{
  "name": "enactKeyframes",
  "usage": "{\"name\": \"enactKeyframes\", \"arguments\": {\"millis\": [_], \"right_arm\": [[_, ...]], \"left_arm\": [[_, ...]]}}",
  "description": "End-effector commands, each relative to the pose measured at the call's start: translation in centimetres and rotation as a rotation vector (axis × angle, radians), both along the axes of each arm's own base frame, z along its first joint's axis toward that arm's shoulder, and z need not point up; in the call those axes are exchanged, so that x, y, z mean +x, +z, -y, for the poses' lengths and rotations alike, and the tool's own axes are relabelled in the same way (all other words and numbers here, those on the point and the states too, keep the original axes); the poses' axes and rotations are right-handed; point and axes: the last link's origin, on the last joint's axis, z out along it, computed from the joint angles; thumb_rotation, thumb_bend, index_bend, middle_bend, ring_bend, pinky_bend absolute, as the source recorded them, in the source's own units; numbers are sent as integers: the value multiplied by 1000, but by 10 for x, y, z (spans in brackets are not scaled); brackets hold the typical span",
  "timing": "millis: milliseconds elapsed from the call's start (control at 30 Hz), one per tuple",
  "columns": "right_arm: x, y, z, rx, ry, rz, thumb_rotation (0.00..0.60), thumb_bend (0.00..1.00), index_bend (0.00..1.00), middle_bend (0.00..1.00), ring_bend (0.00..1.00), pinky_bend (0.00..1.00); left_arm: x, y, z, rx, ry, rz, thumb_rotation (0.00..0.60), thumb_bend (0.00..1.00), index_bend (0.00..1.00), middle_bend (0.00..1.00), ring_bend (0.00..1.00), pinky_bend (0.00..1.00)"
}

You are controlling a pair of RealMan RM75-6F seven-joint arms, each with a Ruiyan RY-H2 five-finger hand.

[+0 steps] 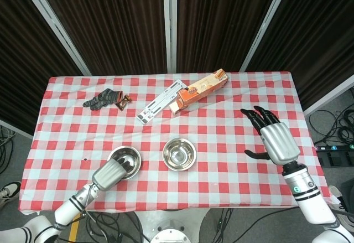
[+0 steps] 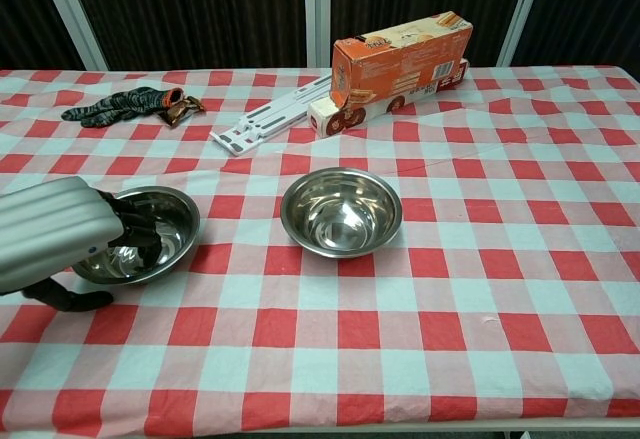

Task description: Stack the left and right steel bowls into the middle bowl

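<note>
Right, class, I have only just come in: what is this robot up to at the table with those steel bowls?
The robot's left hand reaches into the left steel bowl on the checked table, its fingers inside the bowl and the thumb outside the near rim; a firm grip cannot be confirmed. The bowl sits on the cloth, apart from the middle bowl. The right hand hovers open above the table's right side, holding nothing. An orange box lies further back.

Two shiny steel bowls sit upright: left bowl [image 2: 150, 234] near the table's front-left, middle bowl [image 2: 341, 211] beside it.
</note>
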Motion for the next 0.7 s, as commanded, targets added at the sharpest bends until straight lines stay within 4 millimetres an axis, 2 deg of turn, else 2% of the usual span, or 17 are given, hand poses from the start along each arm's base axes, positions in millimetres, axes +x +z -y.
{"name": "enactKeyframes", "arguments": {"millis": [33,333,700], "right_arm": [[-2,1,1,-1,-5,2,600,0,90,163,65,158],[-9,0,2,-1,-24,2,600,0,90,163,65,158],[-15,-1,3,-2,-43,0,600,5,90,163,65,158]], "left_arm": [[2,-6,-2,-1,-21,-8,600,280,530,551,464,571],[4,-11,-5,4,-37,-9,600,378,634,655,568,667],[10,-8,-6,5,-49,-9,600,388,656,678,596,695]]}}
